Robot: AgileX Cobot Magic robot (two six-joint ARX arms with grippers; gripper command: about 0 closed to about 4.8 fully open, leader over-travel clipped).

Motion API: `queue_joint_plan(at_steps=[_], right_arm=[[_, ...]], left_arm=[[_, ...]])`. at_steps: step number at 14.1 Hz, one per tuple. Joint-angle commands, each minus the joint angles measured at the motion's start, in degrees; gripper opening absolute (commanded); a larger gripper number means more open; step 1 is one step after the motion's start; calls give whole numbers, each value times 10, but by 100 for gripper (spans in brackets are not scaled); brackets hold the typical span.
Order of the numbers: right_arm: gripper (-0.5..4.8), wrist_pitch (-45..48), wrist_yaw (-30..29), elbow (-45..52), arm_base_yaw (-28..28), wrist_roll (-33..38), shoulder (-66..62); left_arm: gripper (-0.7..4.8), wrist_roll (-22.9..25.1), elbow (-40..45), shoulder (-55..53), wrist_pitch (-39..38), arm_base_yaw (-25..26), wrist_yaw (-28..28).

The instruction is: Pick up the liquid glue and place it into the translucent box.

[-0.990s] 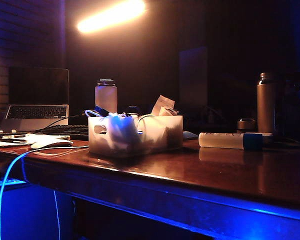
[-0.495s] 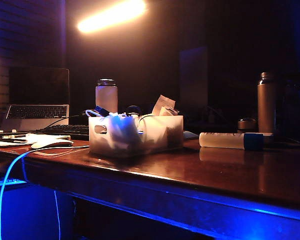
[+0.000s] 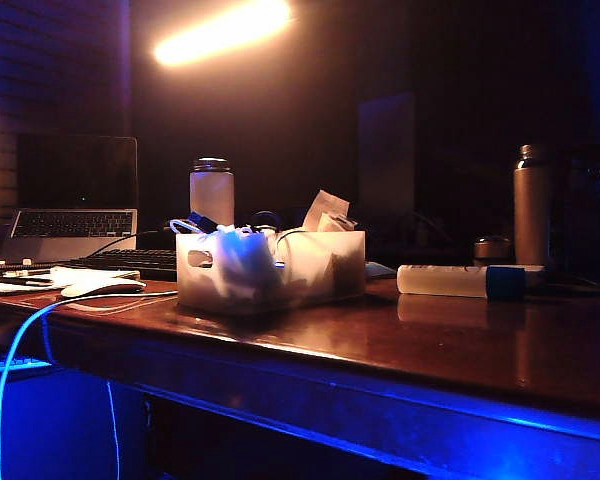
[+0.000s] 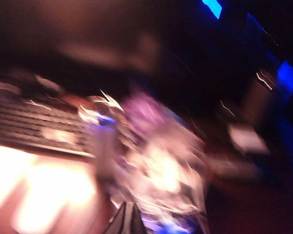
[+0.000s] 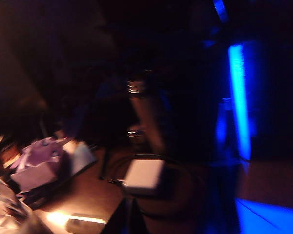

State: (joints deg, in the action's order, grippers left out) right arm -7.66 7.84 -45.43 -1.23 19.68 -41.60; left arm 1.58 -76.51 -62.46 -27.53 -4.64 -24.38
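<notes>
A: What is the room like?

B: Dark, with one warm strip light point(image 3: 223, 30) glowing overhead and blue light along the front edge of the glossy brown bench point(image 3: 400, 350).

A: Where is the liquid glue?

B: The liquid glue point(image 3: 460, 281) lies on its side on the bench, blue cap pointing right, well apart from the translucent box point(image 3: 270, 268), which sits left of it, stuffed with cables and papers.

A: What else stands there?

B: A white bottle point(image 3: 212, 191) behind the box, a metallic flask point(image 3: 531, 205) behind the glue, a laptop point(image 3: 75, 200) and a keyboard point(image 3: 130, 262) at the far left.

A: The grippers?

B: The left gripper point(image 4: 125, 220) shows only as a dark tip above the blurred box; it is clenched, holding nothing. The right gripper point(image 5: 127, 219) is clenched, holding nothing, above the bench.
</notes>
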Motion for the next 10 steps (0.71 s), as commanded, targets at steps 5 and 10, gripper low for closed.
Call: queue_joint_plan(at_steps=[5, 10], right_arm=[[-5, -31, -127, -273, 6, -71, -407], [-5, -146, -145, -382, 33, -107, -615]], left_arm=[[-5, 85, -105, -82, -115, -85, -14], [-5, 85, -105, -82, -115, -87, -13]])
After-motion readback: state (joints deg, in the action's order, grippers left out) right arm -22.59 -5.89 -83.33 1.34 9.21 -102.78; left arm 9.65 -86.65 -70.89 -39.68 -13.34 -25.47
